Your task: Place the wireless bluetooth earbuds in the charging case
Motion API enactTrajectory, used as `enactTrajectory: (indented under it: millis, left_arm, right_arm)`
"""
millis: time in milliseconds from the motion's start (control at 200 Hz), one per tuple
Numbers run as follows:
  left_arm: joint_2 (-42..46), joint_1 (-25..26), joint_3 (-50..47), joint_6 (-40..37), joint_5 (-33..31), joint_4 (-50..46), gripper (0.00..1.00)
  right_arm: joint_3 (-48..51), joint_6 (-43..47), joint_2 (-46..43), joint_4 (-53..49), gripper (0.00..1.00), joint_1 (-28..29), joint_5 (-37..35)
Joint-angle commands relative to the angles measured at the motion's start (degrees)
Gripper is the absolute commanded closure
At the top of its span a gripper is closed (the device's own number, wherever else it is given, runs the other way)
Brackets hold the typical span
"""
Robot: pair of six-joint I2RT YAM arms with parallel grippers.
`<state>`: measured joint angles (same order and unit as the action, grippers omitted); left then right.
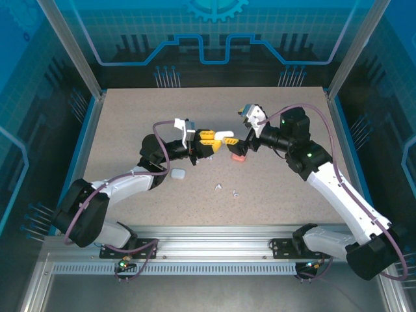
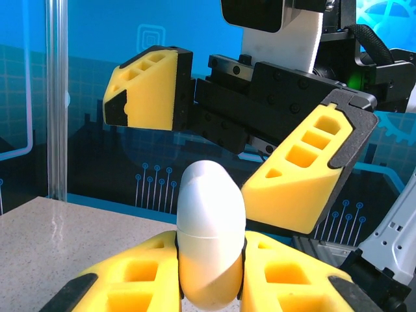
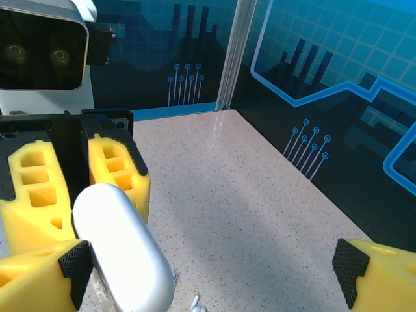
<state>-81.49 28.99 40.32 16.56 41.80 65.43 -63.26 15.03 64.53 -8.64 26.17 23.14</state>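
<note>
Just beyond the salmon-pink case [image 1: 239,157] at mid-desk [image 1: 130,117], both arms reach inward with bent elbows. The left tool [image 1: 218,138] is clenched on a closed white case [image 1: 229,138], and the right tool [image 1: 238,147] faces it, spread wide and grasping nothing. There are three cases, the third [image 1: 178,174] pale blue and left of the salmon-pink one, and nearer than it lie tiny white earbuds [image 1: 218,186], too small to count surely.

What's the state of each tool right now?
Left tool: closed on the white charging case.
Right tool: open, holding nothing.
</note>
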Motion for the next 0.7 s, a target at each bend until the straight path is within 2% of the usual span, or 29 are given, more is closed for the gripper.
enactTrajectory:
  millis: [0,425,690]
  left_arm:
    - [0.72,0.19,-0.81,-0.23,1.69,2.08,0.94]
    - [1.14,0.19,-0.94,-0.73,2.03,1.15,0.94]
    - [1.51,0.17,-1.38,-0.89,1.51,0.86,0.94]
  right_arm:
    - [-2.59,-1.07,0.66,-0.31,0.02,-1.12,-1.25]
    - [-5.35,-2.62,2.55,-0.94,0.02,-2.33,-2.0]
    - [-6.8,-2.14,2.39,-2.39,0.01,-2.71,1.4]
